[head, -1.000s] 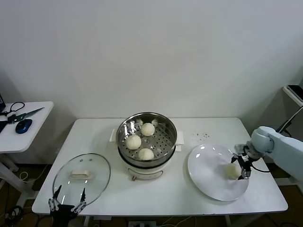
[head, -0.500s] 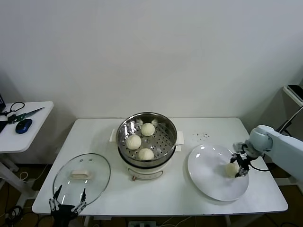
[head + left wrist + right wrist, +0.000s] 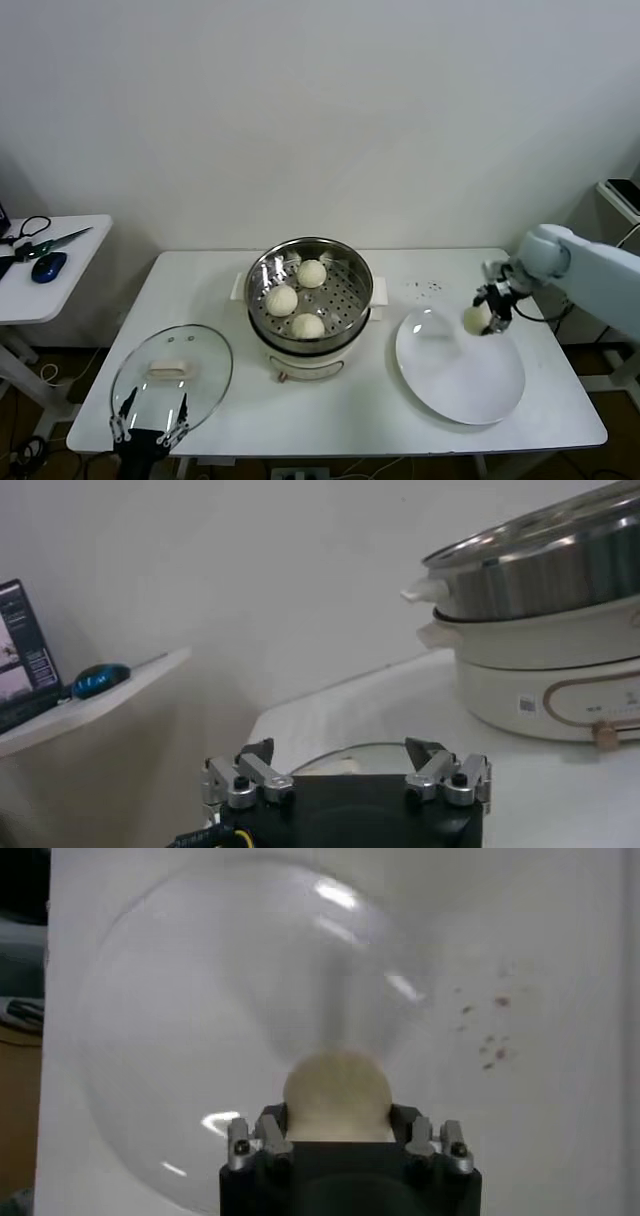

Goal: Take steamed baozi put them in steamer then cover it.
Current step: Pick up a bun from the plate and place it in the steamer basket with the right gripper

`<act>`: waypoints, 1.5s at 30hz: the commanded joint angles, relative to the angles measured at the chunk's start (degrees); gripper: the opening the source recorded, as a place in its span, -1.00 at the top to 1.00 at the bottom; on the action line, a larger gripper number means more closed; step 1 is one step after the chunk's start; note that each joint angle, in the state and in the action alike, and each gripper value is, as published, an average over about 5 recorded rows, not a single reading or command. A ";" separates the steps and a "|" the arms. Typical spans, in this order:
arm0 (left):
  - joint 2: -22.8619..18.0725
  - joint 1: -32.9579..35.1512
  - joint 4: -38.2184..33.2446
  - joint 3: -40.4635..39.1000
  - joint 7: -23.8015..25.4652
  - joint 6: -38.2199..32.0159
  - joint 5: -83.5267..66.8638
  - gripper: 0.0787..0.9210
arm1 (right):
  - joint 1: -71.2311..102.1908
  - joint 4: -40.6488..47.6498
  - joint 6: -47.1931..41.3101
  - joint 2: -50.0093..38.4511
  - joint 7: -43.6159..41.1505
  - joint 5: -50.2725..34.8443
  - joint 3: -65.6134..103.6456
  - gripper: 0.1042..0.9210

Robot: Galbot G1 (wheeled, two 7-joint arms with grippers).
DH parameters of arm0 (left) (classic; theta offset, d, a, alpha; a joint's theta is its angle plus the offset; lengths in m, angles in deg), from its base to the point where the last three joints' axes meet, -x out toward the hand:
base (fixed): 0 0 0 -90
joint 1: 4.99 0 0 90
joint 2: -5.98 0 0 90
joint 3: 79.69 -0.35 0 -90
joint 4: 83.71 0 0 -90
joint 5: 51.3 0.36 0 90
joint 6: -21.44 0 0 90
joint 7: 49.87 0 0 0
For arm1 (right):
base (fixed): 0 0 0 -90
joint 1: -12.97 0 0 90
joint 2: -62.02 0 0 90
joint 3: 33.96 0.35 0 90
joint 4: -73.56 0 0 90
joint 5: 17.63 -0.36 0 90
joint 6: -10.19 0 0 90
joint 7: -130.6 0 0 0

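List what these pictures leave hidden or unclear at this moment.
- Right wrist view: the right gripper body hides the lower half of the bun, so finger contact is unseen.
- Head view: the left gripper is cut off by the bottom edge.
- Left wrist view: the lid is mostly behind the gripper; the steamer inside is out of sight.
- Head view: dark specks on the table are too small to identify.

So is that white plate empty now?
Yes. The plate is bare; the right gripper holds the last baozi above it.

Plain white wall; white table; small side table at left.
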 commanded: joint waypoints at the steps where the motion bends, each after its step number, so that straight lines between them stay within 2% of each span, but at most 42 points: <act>1: 0.38 0.08 -0.09 -1.23 0.10 -0.15 -0.58 -0.77 | -27.91 0.80 -1.55 14.78 0.36 -22.65 -23.06 -0.37; 8: 1.55 0.35 -0.71 -2.15 0.70 -0.45 -1.18 -0.77 | -32.13 2.26 -3.05 27.95 1.65 -34.40 -27.56 -0.38; 17: 1.89 -0.02 -1.42 -2.48 1.01 -0.42 -1.39 -0.77 | -26.42 2.34 -6.01 36.99 5.13 -37.48 -25.61 -0.39; 45: 3.03 -0.70 0.44 -2.07 1.08 -0.29 -2.10 -0.77 | -12.57 7.79 -6.58 40.08 7.78 -29.84 -26.06 -0.39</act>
